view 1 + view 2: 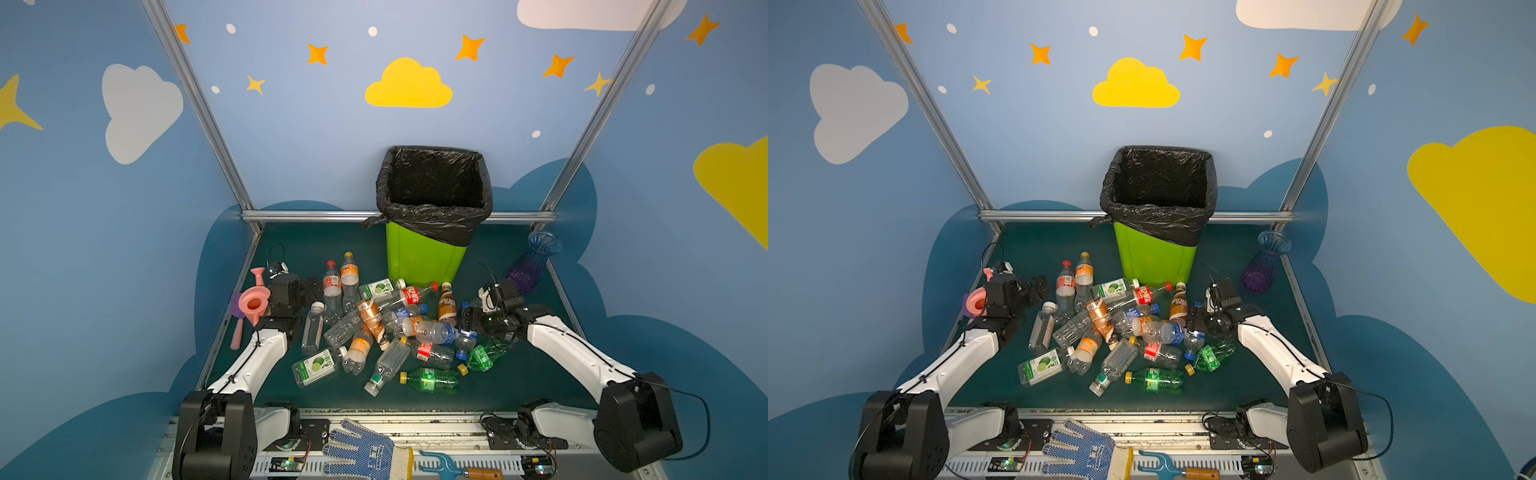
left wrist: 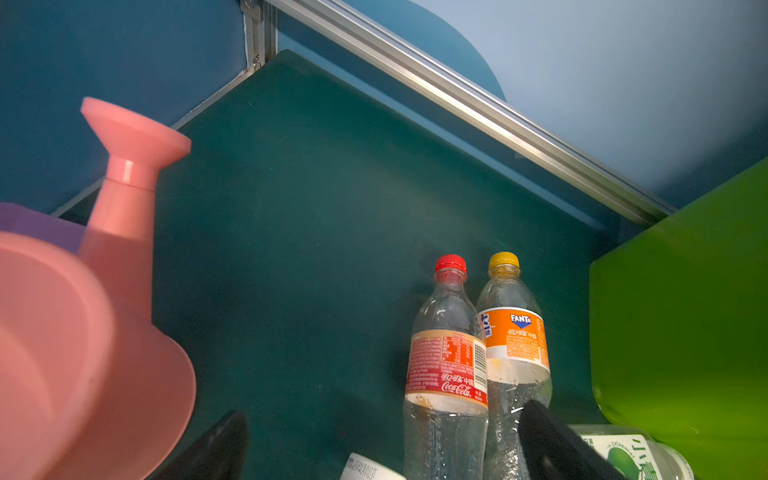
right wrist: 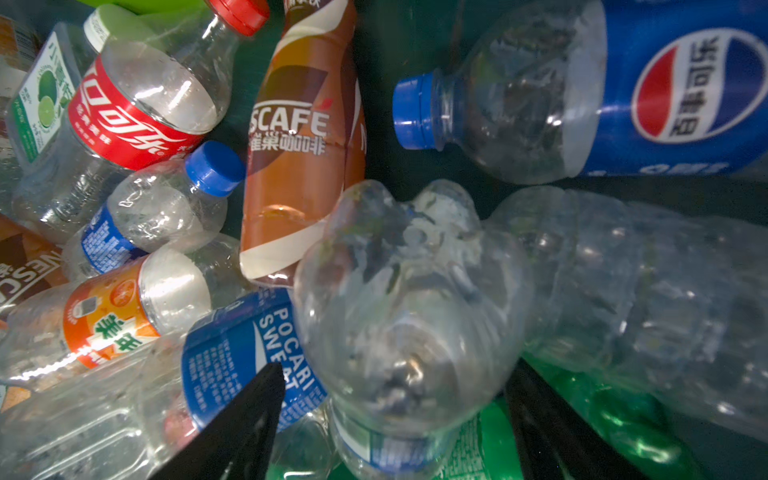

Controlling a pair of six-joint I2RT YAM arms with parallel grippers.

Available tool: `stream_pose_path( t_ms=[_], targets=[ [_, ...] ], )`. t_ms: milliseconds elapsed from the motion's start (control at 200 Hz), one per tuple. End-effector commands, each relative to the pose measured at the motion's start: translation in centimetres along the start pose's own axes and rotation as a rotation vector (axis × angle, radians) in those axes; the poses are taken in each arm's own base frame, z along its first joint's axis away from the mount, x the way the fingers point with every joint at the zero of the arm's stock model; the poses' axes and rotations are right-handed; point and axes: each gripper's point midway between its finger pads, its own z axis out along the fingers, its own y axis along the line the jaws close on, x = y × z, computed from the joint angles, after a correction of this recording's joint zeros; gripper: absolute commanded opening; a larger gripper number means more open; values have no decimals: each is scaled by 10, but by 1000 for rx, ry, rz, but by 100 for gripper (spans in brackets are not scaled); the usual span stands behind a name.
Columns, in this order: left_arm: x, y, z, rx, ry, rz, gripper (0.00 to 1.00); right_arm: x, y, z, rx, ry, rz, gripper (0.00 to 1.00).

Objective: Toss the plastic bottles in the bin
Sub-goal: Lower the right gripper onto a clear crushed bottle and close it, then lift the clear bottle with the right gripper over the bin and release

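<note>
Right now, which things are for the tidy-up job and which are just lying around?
For the job:
plastic bottles, heaped in the middle
bin, lime green with a black bag

Just lying about:
pink watering can
blue-purple vase
blue dotted glove
little garden fork

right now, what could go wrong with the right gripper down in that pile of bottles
1. The right gripper straddles a dented clear bottle; its rounded base could squirt out as the jaws close.
2. A blue-label bottle and a green bottle lie close against it, so a lift may drag or scatter them.
3. The bin has its rim high above the pile; a low swing might hit its wall or tip the brown bottle.
</note>
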Motion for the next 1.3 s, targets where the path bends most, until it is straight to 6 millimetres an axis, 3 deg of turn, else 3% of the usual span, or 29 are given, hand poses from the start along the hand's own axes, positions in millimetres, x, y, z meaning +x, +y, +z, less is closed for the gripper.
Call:
stream_pose_path(
  t_ms=[0,511,786,1081,1297],
  targets=[
    [2,0,1,1,1,1,100,-8,2,0,24,-13,-22,82],
    [3,1,2,-6,10,4,100,-10,3,12,48,-5,-36,77],
    [3,2,1,-13,11,5,100,-12,6,10,37,-18,-47,62],
    [3,3,0,-16,10,-3,100,-28,13,-12,30,-95,-78,50],
    [3,4,-2,-17,8,-12,100,-68,21,-54,63,-245,-121,48]
  ],
)
